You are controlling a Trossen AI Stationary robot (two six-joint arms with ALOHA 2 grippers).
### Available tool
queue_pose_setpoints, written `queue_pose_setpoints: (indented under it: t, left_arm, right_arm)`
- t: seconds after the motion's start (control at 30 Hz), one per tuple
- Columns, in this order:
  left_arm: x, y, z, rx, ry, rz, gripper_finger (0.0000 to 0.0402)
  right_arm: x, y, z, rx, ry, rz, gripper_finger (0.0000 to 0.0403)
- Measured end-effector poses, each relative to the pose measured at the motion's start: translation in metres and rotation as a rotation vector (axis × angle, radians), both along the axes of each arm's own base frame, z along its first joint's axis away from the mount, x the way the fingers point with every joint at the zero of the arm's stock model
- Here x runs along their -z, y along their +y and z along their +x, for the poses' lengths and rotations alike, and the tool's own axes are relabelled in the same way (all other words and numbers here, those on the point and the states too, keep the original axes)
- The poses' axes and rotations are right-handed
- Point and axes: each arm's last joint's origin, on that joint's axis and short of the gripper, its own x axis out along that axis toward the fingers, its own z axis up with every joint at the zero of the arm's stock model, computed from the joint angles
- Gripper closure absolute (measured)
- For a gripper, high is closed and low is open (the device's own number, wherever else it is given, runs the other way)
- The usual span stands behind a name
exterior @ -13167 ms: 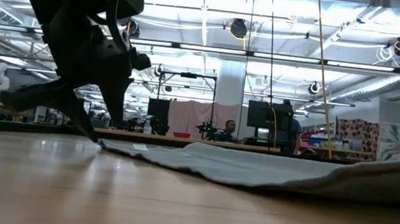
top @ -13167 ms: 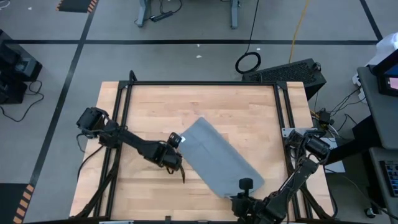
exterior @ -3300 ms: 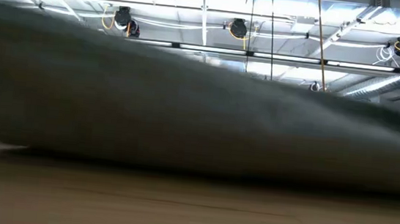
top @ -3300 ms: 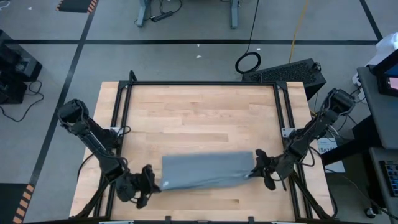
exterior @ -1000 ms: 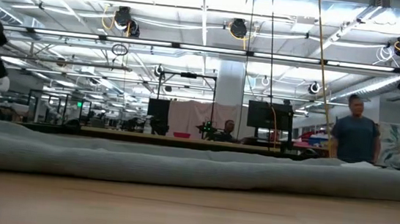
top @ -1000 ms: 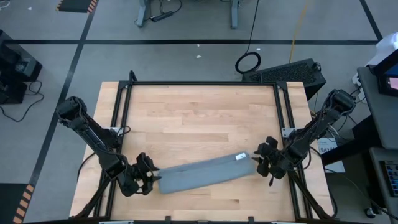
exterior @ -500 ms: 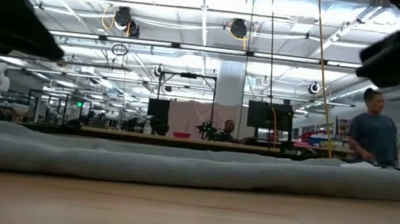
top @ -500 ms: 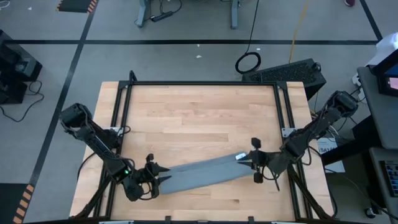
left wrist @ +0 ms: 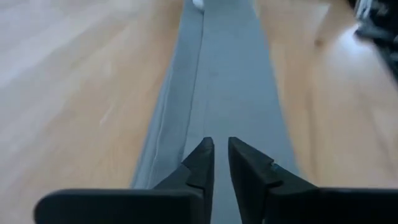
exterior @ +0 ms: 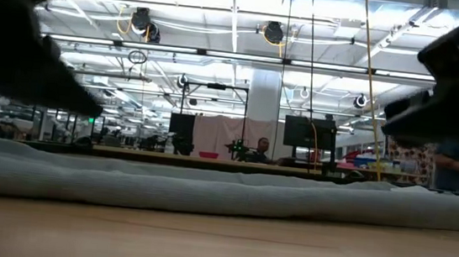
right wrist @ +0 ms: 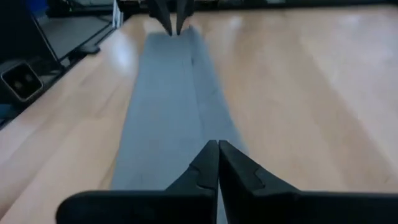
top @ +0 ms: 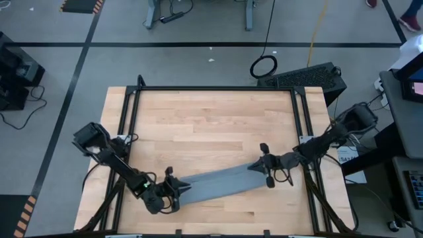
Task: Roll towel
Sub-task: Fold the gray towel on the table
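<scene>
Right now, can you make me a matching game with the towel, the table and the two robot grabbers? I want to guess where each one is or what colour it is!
Things:
1. towel
2. table
3. left gripper
4. right gripper

Clues:
A. light wood
B. at the towel's end nearer the front edge of the table, jaws nearly closed
C. grey-blue, folded into a long narrow strip
D. at the towel's end nearer the middle of the table, jaws closed

Pairs: 1-C, 2-A, 3-B, 4-D
</scene>
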Motion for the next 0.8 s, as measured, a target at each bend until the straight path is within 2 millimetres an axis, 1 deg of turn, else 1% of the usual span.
queue_pose_setpoints:
  t: [0.13,0.27,0.4,0.53,0.63,0.73,0.8]
  left_arm:
    - [0.019,0.0,0.0,-0.011,0.049,0.004,0.0358]
    - [0.033,0.002,-0.002,-0.026,0.107,0.012,0.0359]
    - [0.038,0.006,-0.006,-0.074,0.155,0.006,0.0359]
    - [0.038,0.007,-0.007,-0.067,0.168,0.027,0.0359]
    - [0.035,0.008,-0.01,-0.041,0.205,0.048,0.0359]
    - [0.022,0.012,-0.015,-0.014,0.254,0.049,0.0359]
    - [0.009,0.015,-0.021,0.009,0.281,0.039,0.036]
  right_arm:
    - [0.016,0.006,0.008,-0.032,0.042,0.02,0.0402]
    - [0.033,0.01,0.016,-0.036,0.06,0.011,0.0402]
    - [0.051,0.012,0.019,-0.021,0.073,0.033,0.0402]
    - [0.068,0.013,0.025,0.028,0.089,0.049,0.0402]
    - [0.074,0.014,0.028,0.035,0.072,0.05,0.0403]
    - [0.073,0.015,0.028,0.039,0.043,0.059,0.0403]
    - [0.07,0.014,0.027,0.035,0.038,0.068,0.0403]
